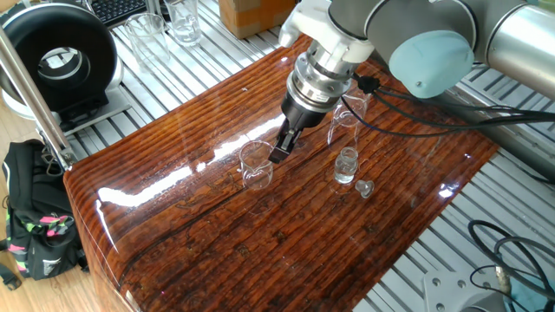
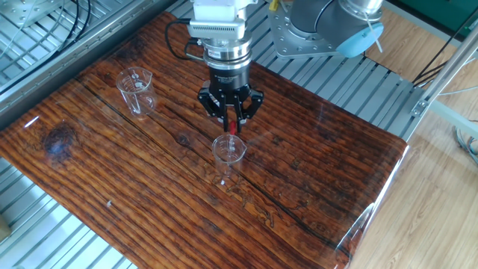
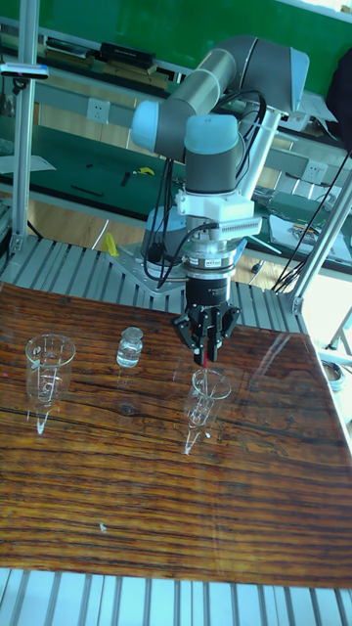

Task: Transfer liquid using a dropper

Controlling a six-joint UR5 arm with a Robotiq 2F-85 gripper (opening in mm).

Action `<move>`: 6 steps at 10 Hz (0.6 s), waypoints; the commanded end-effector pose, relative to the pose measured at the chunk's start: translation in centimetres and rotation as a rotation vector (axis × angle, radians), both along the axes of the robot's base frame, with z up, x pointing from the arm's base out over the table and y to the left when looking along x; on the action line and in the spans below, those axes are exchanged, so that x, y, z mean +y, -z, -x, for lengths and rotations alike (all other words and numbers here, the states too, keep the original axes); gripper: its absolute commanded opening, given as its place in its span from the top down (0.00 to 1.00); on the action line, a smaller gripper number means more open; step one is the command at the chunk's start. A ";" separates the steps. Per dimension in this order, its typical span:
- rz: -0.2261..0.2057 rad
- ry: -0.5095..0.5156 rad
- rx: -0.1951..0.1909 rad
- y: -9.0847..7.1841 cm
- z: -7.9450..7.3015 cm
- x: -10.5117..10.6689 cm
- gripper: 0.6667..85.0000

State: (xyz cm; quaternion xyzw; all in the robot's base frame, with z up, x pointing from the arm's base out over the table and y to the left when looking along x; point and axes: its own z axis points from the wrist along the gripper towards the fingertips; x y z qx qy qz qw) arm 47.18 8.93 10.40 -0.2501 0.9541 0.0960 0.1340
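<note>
My gripper [image 2: 231, 124] points down at a slight tilt over a small clear beaker [image 2: 228, 150] in the middle of the wooden table [image 2: 321, 179]. It is shut on the red bulb of the dropper [image 2: 233, 128], whose thin tube reaches down into the beaker. In the tall fixed view the gripper [image 3: 205, 358] holds the bulb just above the beaker [image 3: 208, 390] rim. From the one fixed view the gripper [image 1: 279, 153] covers the dropper beside the beaker [image 1: 254, 168]. I cannot make out the liquid through the glass.
A small glass bottle [image 1: 346, 165] stands right of the beaker, with its stopper [image 1: 365, 188] lying beside it. A taller glass vessel [image 1: 342, 124] stands behind the bottle. It also shows as the vessel [image 2: 136, 89] near the far table corner. Metal slats surround the table.
</note>
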 end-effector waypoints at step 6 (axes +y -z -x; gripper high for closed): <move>-0.018 0.010 -0.005 -0.3 -0.2 0.3 0.68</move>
